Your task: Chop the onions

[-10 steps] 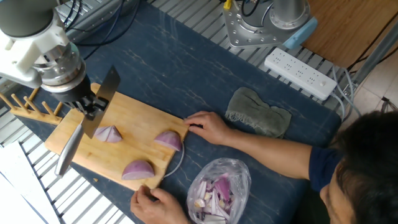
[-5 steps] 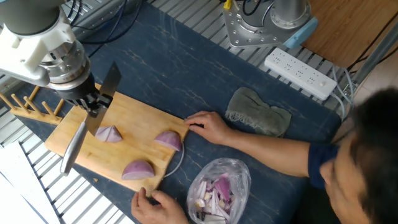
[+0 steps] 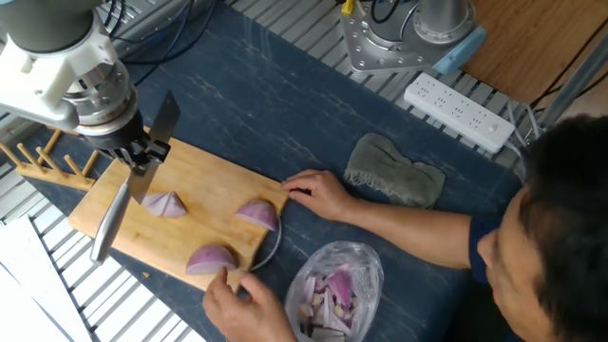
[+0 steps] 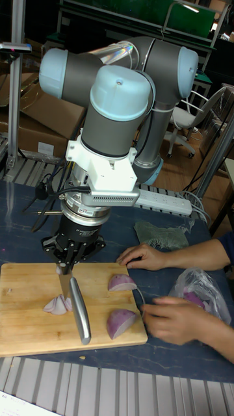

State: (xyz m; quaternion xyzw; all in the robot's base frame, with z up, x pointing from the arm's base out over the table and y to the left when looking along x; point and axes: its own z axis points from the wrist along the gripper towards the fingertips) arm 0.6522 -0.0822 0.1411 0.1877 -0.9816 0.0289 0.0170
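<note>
The gripper (image 3: 144, 157) pinches a knife (image 3: 114, 214) over the cutting board (image 3: 204, 176), jaws pressed on its blade. Three onion wedges (image 3: 164, 203) lie there, one beside the blade. A person's hands (image 3: 318, 195) rest at the right edge: a slip could reach them

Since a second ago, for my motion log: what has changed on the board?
The gripper, shut on the knife, shifted slightly up and right. The person's near hand moved toward the front onion. Three onions, board and far hand stayed put.
</note>
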